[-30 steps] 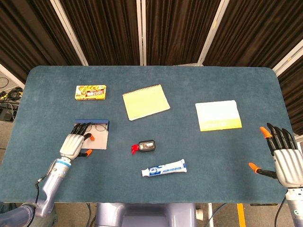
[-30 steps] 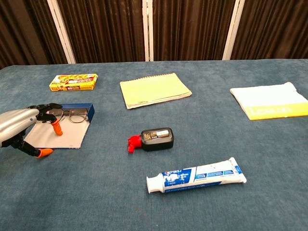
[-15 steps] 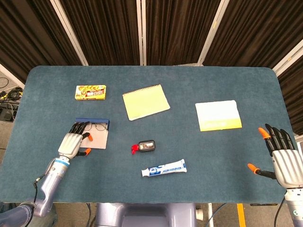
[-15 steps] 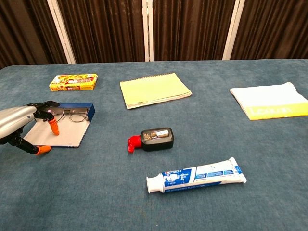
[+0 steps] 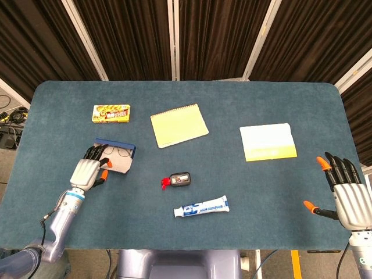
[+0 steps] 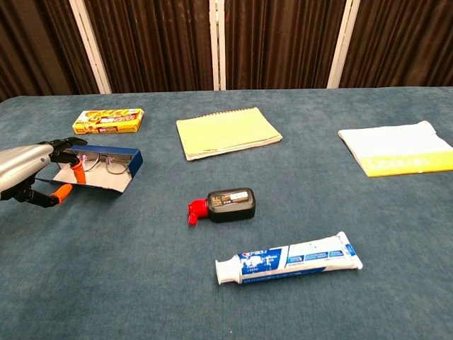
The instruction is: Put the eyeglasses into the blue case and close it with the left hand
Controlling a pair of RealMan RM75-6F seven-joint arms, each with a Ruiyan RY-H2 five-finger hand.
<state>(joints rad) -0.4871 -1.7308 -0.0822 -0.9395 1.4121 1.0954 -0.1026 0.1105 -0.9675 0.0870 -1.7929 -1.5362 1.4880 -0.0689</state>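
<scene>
The blue case [image 5: 118, 146] [image 6: 117, 153] lies open on the left of the table, and the eyeglasses [image 5: 120, 153] [image 6: 107, 163] rest inside against its blue wall. Its grey lid flap [image 5: 116, 164] [image 6: 99, 183] is tilted up off the table. My left hand [image 5: 85, 172] [image 6: 27, 172] holds the flap's front edge, thumb beneath and fingers on top. My right hand [image 5: 351, 196] hovers open at the table's right front corner, seen only in the head view.
A yellow snack box [image 5: 111, 113] [image 6: 107, 120] lies behind the case. A yellow notepad [image 5: 179, 125] [image 6: 227, 132] and a white-and-yellow booklet [image 5: 268, 141] [image 6: 395, 147] lie further right. A black bottle with a red cap [image 5: 178, 179] [image 6: 225, 205] and a toothpaste tube [image 5: 201, 206] [image 6: 289, 258] lie mid-front.
The case's grey flap, flat on the table before, has been lifted and tilted up by my left hand, which has drawn back a little. The right hand has barely moved.
</scene>
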